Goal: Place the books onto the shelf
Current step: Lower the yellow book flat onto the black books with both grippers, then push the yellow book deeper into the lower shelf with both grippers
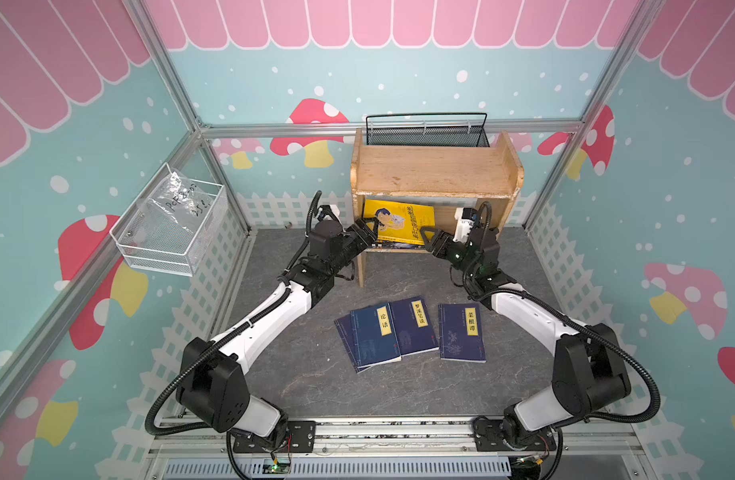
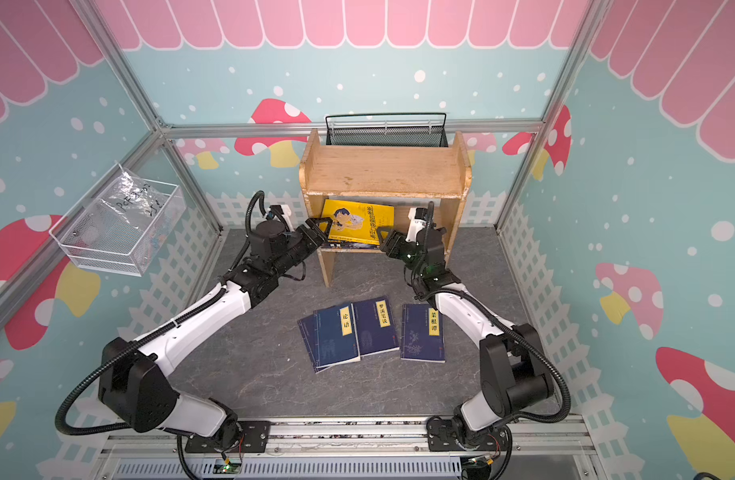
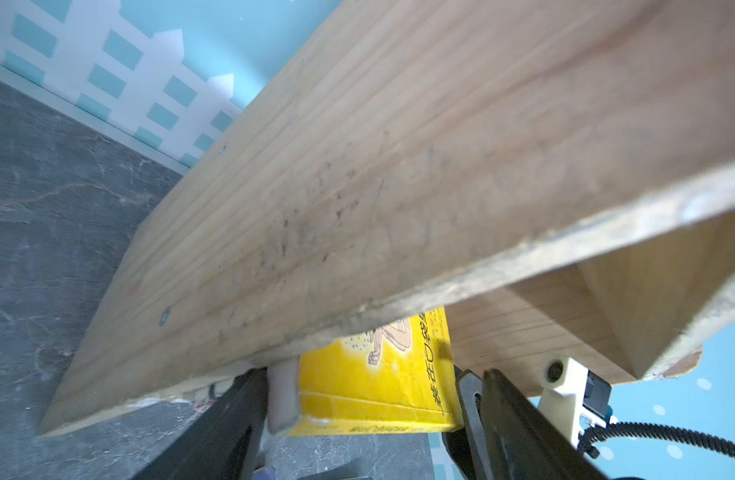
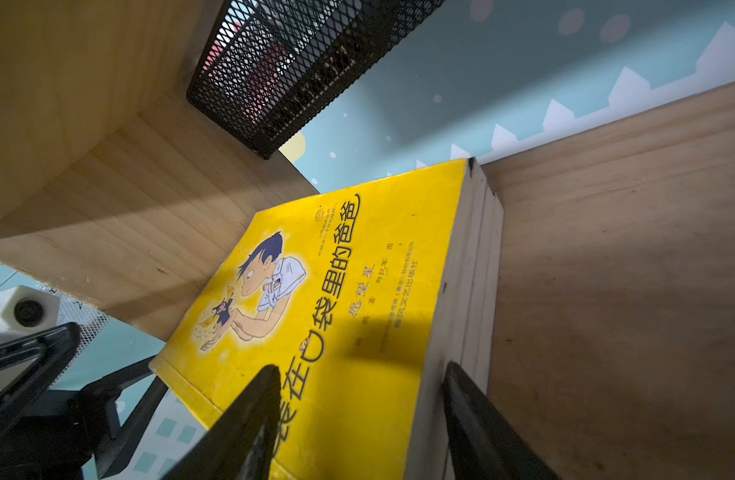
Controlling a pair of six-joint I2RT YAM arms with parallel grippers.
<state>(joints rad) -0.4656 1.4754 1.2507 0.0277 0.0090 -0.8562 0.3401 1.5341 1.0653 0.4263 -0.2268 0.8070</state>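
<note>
Yellow book (image 1: 399,222) lies on the shelf's (image 1: 434,170) lower tier; left gripper (image 1: 369,230) gapes, empty, at its eight o'clock corner; right gripper (image 1: 429,240), half-spread, straddles its four o'clock edge, grip unclear.

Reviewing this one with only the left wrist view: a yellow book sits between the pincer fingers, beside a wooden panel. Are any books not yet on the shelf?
Observer: Yes. Four navy books lie on the floor before the shelf, one mostly under another.
Operator: Is the yellow book alone?
Observer: No. In the right wrist view the yellow book lies on top of other books in the lower tier.
Operator: Where is the other arm?
Observer: The right pincer is at the yellow book's right end in both top views, jaws apart, one finger over its cover.
</note>
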